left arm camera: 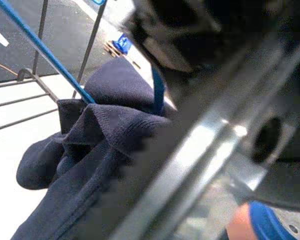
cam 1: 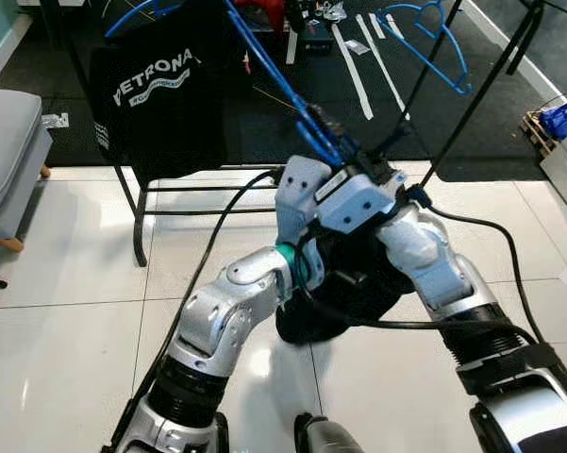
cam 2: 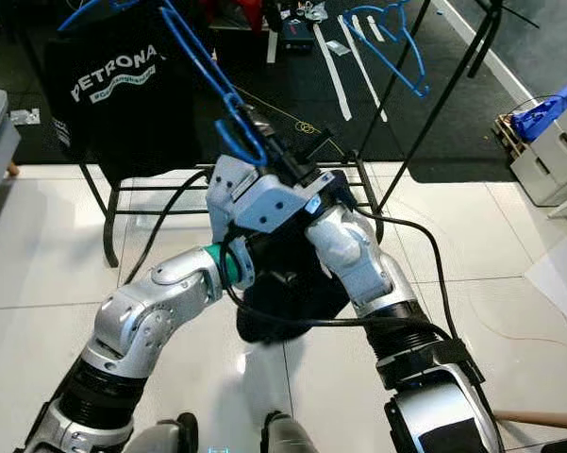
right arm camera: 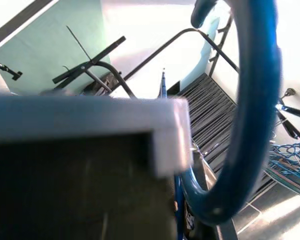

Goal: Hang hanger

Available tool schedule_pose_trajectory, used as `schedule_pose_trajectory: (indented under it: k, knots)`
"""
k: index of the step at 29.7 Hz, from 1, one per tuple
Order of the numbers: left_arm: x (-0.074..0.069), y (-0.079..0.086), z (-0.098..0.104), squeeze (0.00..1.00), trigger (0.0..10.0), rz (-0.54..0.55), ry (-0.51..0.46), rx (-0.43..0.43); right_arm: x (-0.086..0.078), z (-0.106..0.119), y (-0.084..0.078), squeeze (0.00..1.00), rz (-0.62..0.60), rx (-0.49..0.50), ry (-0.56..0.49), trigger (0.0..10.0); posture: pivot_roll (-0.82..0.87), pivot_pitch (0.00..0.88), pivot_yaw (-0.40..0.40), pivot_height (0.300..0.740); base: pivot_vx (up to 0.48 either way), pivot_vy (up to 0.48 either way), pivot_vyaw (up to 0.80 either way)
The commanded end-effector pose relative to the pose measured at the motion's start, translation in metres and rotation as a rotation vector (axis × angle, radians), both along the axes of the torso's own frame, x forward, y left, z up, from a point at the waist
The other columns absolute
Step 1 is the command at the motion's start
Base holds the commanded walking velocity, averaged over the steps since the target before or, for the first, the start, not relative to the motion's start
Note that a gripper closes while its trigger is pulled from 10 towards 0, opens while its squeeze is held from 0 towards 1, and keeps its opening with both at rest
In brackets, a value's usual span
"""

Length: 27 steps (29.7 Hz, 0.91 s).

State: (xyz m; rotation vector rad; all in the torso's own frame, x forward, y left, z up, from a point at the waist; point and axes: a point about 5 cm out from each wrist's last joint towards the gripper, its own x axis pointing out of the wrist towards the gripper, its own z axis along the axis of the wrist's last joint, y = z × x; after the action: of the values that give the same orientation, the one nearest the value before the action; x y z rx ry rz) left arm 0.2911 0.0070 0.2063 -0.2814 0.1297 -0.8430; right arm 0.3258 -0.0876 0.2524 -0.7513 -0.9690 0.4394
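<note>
Both arms are meeting in front of the robot's chest, where a blue hanger (cam 2: 228, 104) carrying a dark navy garment (cam 2: 288, 283) is being raised toward the black clothes rack (cam 1: 472, 104). The right gripper (cam 1: 354, 156) is clamping the hanger near its hook; whether the left gripper (cam 2: 228, 189) is closed on anything cannot be told. The hanger's long arm is slanting up and away to the robot's left, while the rack's slanted bars are standing ahead and to the right, nearer the right arm. A black T-shirt (cam 1: 156, 94) is already hanging on the rack's left side.
</note>
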Motion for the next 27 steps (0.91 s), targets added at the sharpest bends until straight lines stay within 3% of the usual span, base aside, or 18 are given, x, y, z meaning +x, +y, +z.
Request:
schedule_pose_trajectory:
  k: [1,2,4,5,7,9,10,12,13,14,16,17,18,21,22,24,26,27]
  knots:
    - [-0.002,-0.001,0.005,0.0,0.0,-0.013,-0.015,-0.01,0.009,0.003,-0.01,0.0,-0.06,0.09,0.051,10.0,-0.07,0.101,-0.014,0.74,0.0,0.0,0.0]
    - [-0.002,-0.001,0.005,0.0,0.0,-0.013,-0.015,-0.01,0.009,0.003,-0.01,0.0,-0.06,0.09,0.051,10.0,-0.07,0.101,-0.014,0.74,0.0,0.0,0.0]
    - [-0.005,-0.004,0.007,0.0,0.0,-0.025,-0.025,-0.009,0.021,0.02,-0.026,0.0,-0.129,0.275,0.097,10.0,-0.07,0.103,-0.016,0.74,0.0,0.0,0.0]
    - [-0.005,-0.004,0.007,0.0,0.0,-0.025,-0.025,-0.009,0.021,0.02,-0.026,0.0,-0.129,0.275,0.097,10.0,-0.07,0.103,-0.016,0.74,0.0,0.0,0.0]
    - [-0.012,-0.017,0.008,0.0,0.0,-0.062,-0.094,0.069,0.028,0.047,-0.04,0.0,-0.186,0.411,0.04,10.0,-0.07,0.105,-0.015,0.74,0.0,0.0,0.0]
    - [-0.015,-0.022,0.008,0.0,0.0,-0.073,-0.122,0.1,0.028,0.055,-0.044,0.0,-0.191,0.453,0.022,10.0,-0.07,0.105,-0.015,0.74,0.0,0.0,0.0]
    - [-0.017,-0.028,0.006,0.0,0.0,-0.098,-0.15,0.15,0.028,0.066,-0.048,0.0,-0.165,0.561,0.015,10.0,-0.07,0.108,-0.021,0.74,0.0,0.0,0.0]
    - [-0.017,-0.028,0.006,0.0,0.0,-0.098,-0.15,0.15,0.028,0.066,-0.048,0.0,-0.165,0.561,0.015,10.0,-0.07,0.108,-0.021,0.74,0.0,0.0,0.0]
    - [-0.018,-0.031,0.004,0.0,0.0,-0.115,-0.181,0.207,0.029,0.076,-0.055,0.0,-0.116,0.718,0.041,10.0,-0.07,0.111,-0.025,0.74,0.0,0.0,0.0]
    - [-0.018,-0.031,0.004,0.0,0.0,-0.115,-0.181,0.207,0.029,0.076,-0.055,0.0,-0.116,0.718,0.041,10.0,-0.07,0.111,-0.025,0.74,0.0,0.0,0.0]
    - [-0.017,-0.032,0.008,0.0,0.0,-0.118,-0.217,0.247,0.033,0.086,-0.072,0.0,-0.048,0.982,0.104,10.0,-0.08,0.111,-0.025,0.74,0.0,0.0,0.0]
    - [-0.017,-0.032,0.008,0.0,0.0,-0.118,-0.217,0.247,0.033,0.086,-0.072,0.0,-0.048,0.982,0.104,10.0,-0.08,0.111,-0.025,0.74,0.0,0.0,0.0]
    - [-0.014,-0.029,0.014,0.0,0.0,-0.101,-0.211,0.213,0.036,0.085,-0.08,0.0,-0.038,1.064,0.142,10.0,-0.08,0.112,-0.023,0.74,0.0,0.0,0.0]
    - [-0.01,-0.022,0.02,0.0,0.0,-0.07,-0.196,0.168,0.039,0.081,-0.088,0.0,-0.109,1.017,0.138,10.0,-0.08,0.111,-0.023,0.74,0.0,0.0,0.0]
    - [-0.005,-0.014,0.023,0.0,0.0,-0.033,-0.197,0.149,0.039,0.079,-0.088,0.0,-0.184,0.861,0.107,10.0,-0.08,0.111,-0.024,0.74,0.0,0.0,0.0]
    - [0.003,-0.001,0.022,0.0,0.0,0.032,-0.206,0.158,0.042,0.069,-0.09,0.0,-0.209,0.836,0.166,10.0,-0.08,0.111,-0.024,0.74,0.0,0.0,0.0]
    - [0.003,-0.001,0.022,0.0,0.0,0.032,-0.206,0.158,0.042,0.069,-0.09,0.0,-0.209,0.836,0.166,10.0,-0.08,0.111,-0.024,0.74,0.0,0.0,0.0]
    - [0.011,0.013,0.02,0.0,0.0,0.103,-0.211,0.173,0.048,0.056,-0.101,0.0,-0.204,1.005,0.285,10.0,-0.08,0.108,-0.026,0.74,0.0,0.0,0.0]
